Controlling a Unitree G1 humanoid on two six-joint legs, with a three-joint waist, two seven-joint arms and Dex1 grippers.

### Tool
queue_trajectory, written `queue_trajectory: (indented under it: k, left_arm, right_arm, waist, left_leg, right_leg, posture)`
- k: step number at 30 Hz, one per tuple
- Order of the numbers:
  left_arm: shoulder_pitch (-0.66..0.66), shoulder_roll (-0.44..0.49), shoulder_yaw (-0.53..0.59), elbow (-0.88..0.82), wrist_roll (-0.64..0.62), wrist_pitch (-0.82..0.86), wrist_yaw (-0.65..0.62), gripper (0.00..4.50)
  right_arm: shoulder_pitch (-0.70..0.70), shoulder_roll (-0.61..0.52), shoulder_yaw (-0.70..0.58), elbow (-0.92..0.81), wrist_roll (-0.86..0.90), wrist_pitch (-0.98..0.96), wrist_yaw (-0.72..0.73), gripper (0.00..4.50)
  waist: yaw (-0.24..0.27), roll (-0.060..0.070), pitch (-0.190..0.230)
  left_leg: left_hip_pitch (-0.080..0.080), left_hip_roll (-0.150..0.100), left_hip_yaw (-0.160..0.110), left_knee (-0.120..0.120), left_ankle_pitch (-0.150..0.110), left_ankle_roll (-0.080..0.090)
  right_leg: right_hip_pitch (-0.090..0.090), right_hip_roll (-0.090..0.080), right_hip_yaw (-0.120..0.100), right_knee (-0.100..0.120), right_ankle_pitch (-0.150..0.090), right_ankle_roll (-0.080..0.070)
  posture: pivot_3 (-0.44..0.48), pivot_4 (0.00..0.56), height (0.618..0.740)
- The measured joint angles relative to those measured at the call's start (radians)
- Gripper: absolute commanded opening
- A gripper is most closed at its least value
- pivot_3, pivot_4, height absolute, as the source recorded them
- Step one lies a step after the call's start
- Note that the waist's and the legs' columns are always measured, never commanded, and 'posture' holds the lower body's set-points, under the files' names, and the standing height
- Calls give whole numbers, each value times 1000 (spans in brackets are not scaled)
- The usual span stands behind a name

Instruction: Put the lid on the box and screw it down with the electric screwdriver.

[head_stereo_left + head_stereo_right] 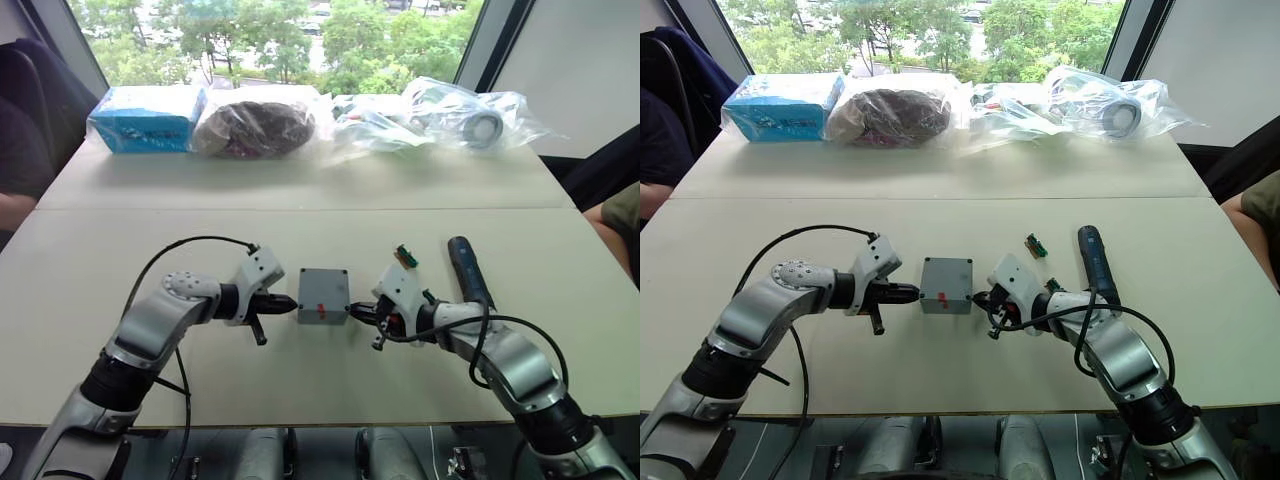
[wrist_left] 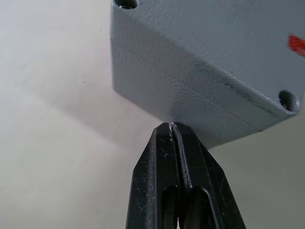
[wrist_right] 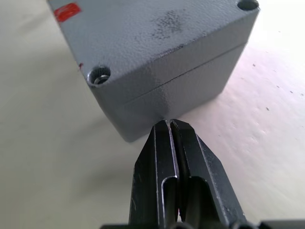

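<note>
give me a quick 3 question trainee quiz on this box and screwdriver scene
1. True or false: the flat grey lid already sits on the small square grey box.
2. The dark blue-black pen-shaped electric screwdriver lies: A) in the left tool, B) on the table by the right arm, C) on the lid.
3. Fill in: the fingers of the left tool and right tool are both ____.

Key: 1 true; 2 B; 3 shut.
</note>
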Motion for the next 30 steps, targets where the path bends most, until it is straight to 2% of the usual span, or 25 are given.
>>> queue_trajectory:
  k: [5,10,13,16,19,24,26,27,29,30]
  left_arm:
    - [-1,13,-5,0,-6,-29,-25,0]
    - [-18,13,141,4,-98,-19,-31,0]
    - [-33,5,173,8,-115,-31,-18,0]
    - [-40,-2,192,13,-140,-93,-46,0]
    - [-71,-7,202,41,-187,-80,-80,0]
    - [-190,-42,176,34,-214,-71,-95,0]
    - [-206,-38,147,8,-218,-73,-117,0]
    - [-209,-36,125,0,-217,-77,-130,0]
    - [-215,-15,73,-11,-208,-89,-169,0]
    - [-217,-1,58,-18,-203,-95,-185,0]
  right_arm:
    - [29,-68,2,-68,-23,-53,31,41]
    - [82,-127,-93,-82,-47,-152,33,41]
    - [99,-141,-155,-86,-40,-161,33,41]
    - [156,-178,-256,-105,14,-130,53,41]
    - [186,-181,-378,-147,110,-69,65,41]
    - [256,-120,-585,-253,281,86,-20,41]
    - [294,-118,-618,-263,298,110,-42,555]
    - [317,-119,-628,-267,299,115,-49,662]
    - [358,-125,-644,-273,303,126,-57,1560]
    - [370,-129,-647,-275,303,128,-59,1844]
  waist:
    - [3,0,0]
    - [4,0,0]
    - [6,0,0]
    - [17,0,0]
    - [23,-1,0]
    - [23,-2,1]
    - [21,-2,1]
    - [20,-2,1]
    - [20,-2,1]
    - [20,-2,1]
  left_leg:
    - [0,0,0,1,0,1]
    - [0,0,0,1,0,0]
    - [0,0,0,1,1,-1]
    - [0,0,0,2,1,-1]
    - [1,0,-1,3,0,0]
    - [1,0,-2,3,-2,3]
    - [1,0,-1,3,-1,2]
    - [1,0,-1,3,-1,2]
    - [1,1,-1,3,-1,2]
    - [1,1,-1,3,-1,2]
  right_leg:
    - [0,0,0,0,0,0]
    - [1,-1,0,0,0,0]
    - [1,0,0,0,0,0]
    - [2,0,0,0,0,0]
    - [3,0,-1,0,0,0]
    - [4,-1,-1,0,0,0]
    - [4,-1,-1,0,0,0]
    - [4,-1,-1,0,0,0]
    - [3,1,-1,0,0,0]
    - [3,1,-1,0,0,0]
  posture:
    - [0,150,740]
    - [0,150,740]
    - [0,150,740]
    - [0,150,740]
    - [0,150,740]
    - [0,150,740]
    - [0,150,740]
    - [0,150,740]
    - [0,150,740]
    - [0,150,740]
